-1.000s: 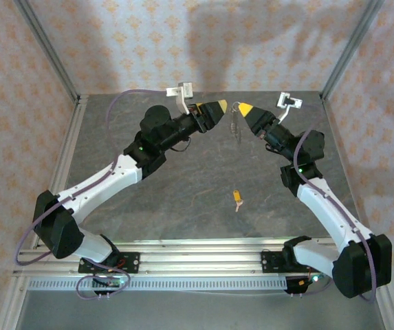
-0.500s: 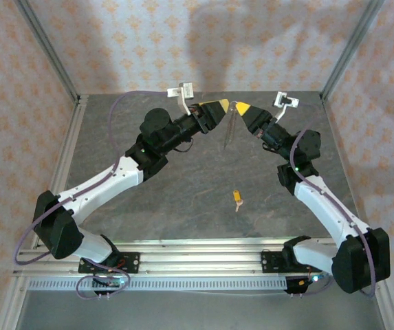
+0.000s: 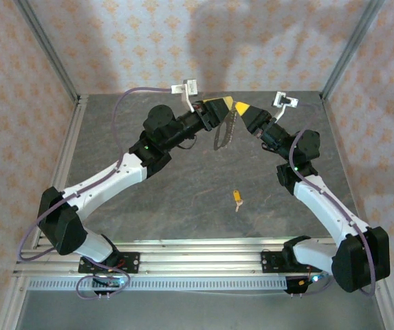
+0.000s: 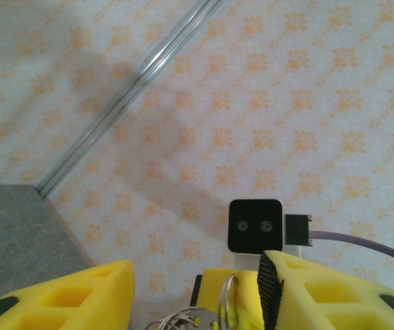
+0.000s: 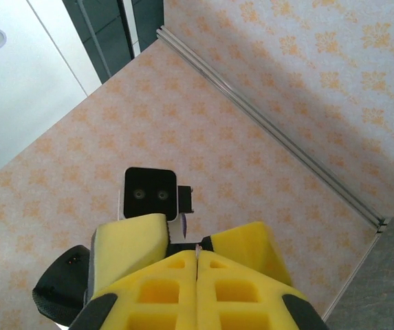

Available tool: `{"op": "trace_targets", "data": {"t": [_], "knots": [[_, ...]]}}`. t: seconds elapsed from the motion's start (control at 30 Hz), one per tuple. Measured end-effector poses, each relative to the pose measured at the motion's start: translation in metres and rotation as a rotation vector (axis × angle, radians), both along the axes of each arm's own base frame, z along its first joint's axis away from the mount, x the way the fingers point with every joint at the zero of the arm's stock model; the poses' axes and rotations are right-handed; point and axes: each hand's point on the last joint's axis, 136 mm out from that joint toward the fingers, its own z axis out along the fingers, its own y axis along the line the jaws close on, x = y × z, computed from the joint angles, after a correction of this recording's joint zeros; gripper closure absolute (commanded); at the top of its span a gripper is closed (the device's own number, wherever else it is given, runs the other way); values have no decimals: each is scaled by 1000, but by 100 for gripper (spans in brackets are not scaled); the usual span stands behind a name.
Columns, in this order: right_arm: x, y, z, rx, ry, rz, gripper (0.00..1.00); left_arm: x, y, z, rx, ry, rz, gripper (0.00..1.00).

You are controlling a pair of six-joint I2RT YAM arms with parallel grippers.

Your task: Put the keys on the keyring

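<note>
Left claw [image 3: 222, 104] parted, right claw [image 3: 241, 108] pinched shut, tips nearly meeting, both held aloft

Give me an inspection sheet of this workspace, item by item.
Surface: grey table, one key lying on it.
Job's things: key, orange head, lies flat near the table's middle, apart from both arms; keyring hangs in the air at the far side, below the two gripper tips.
Clutter: nothing seen.
Grippers: left gripper open, fingers either side of the keyring's top; right gripper shut on the keyring.
Cables: purple cable leads off the right wrist camera; no tangle seen.
Surroundings: patterned walls, metal frame post at the corner.
</note>
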Motion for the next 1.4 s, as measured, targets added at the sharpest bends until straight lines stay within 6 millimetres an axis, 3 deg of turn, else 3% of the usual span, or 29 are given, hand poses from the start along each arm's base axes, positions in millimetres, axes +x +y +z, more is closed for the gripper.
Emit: {"op": "trace_targets", "data": {"t": [0.23, 0.53, 0.8, 1.0, 1.03, 1.1, 1.13, 1.27, 1.4], "knots": [[0, 0, 0, 0, 0, 0, 100, -3, -4, -1, 2, 1, -17, 65], [0, 0, 0, 0, 0, 0, 100, -8, -7, 9, -11, -21, -38, 77], [0, 0, 0, 0, 0, -1, 100, -5, -10, 4, -4, -13, -41, 86], [1, -1, -1, 1, 3, -5, 100, -6, -10, 6, -6, -22, -44, 100], [1, -1, -1, 1, 2, -6, 99, -6, -10, 7, -8, -23, -45, 100], [2, -1, -2, -7, 6, -12, 77, -7, -11, 7, -7, -24, -48, 100], [2, -1, -5, -21, 10, -17, 73, -7, -11, 7, -5, -23, -48, 100], [-2, -4, -13, -93, 22, -48, 64, -7, -13, 3, 37, -31, -50, 100], [-6, -22, -11, -141, 10, -114, 63, -11, -16, 7, 99, -65, -71, 100]]}}
